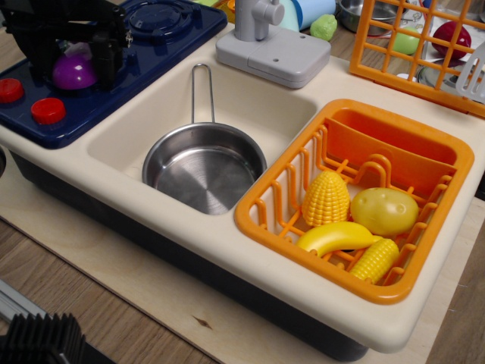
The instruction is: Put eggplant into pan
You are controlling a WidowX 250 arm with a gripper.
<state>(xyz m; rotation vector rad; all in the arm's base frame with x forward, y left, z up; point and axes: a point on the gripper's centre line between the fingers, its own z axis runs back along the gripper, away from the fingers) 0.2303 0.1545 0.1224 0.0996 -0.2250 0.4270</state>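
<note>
Sitting spot of the eggplant: on the dark blue toy stove, at the far left, between the black jaws.
Jaws: the black fingers stand on both sides of the purple eggplant; I cannot tell if they squeeze it.
Pan: shiny and round, down in the cream sink, with nothing inside it; its thin wire handle points to the back.
Eggplant and pan: well apart.
Red knobs: two, on the front of the stove.
Orange basket: holds two corns, a potato and a banana.
Bench: wood, under the toy kitchen.
</note>
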